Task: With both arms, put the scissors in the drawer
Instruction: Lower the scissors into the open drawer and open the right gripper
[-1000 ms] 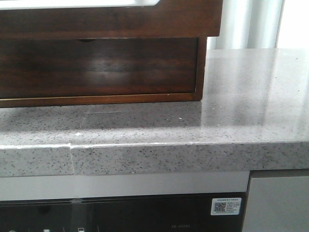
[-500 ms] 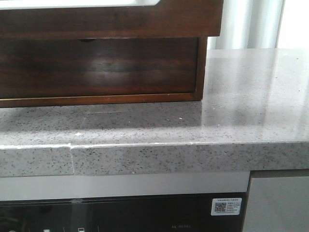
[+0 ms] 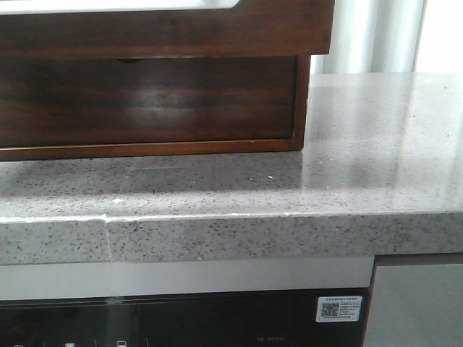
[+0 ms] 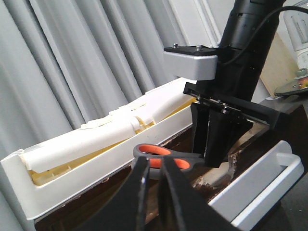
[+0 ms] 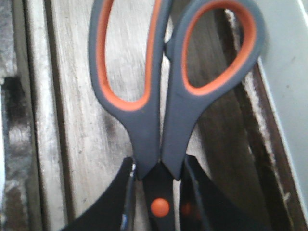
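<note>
The scissors, grey handles with orange-lined loops and an orange pivot dot, hang in my right gripper, which is shut on them at the pivot. In the left wrist view the same scissors hover just above the dark wood inside the drawer, held by the right gripper from above. My left gripper sits close in front of the loops, its fingers drawn nearly together with nothing between them. The front view shows only the pulled-out drawer from outside; neither gripper appears there.
A white tray holding white rolls lies along the drawer's far side, and a white rim piece borders the near side. Below the drawer is the lower drawer front, standing on a grey speckled countertop.
</note>
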{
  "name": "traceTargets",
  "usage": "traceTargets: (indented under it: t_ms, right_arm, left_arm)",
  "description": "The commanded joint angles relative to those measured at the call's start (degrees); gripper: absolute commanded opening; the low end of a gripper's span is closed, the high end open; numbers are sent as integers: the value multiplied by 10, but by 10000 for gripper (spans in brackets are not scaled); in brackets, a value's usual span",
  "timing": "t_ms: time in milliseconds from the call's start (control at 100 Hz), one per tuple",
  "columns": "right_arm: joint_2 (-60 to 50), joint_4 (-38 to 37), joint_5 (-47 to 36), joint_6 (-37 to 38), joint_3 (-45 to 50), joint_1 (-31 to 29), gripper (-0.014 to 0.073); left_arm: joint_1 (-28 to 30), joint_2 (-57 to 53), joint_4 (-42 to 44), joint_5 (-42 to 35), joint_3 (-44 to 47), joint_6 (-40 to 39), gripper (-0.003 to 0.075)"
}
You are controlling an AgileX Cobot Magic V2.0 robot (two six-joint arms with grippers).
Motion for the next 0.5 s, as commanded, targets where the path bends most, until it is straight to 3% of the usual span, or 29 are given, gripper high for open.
traceTargets:
  t_ms: [0,170,240,490]
  right_arm:
    - [-23,6,-32,-5,-19,-1,-88]
    - [-23,6,-36,-5,-19,-1,174]
    - [-23,6,-38,-5,-19,-1,242]
    - [-23,6,-42,-5,-19,-1,251]
  left_arm:
    - [-4,4,-15,-23,-15,-8,3]
    - [-4,4,-15,-23,-15,-8,3]
    - [-4,4,-15,-22,-15,-8,3]
    - [-4,4,-15,-23,-15,-8,3]
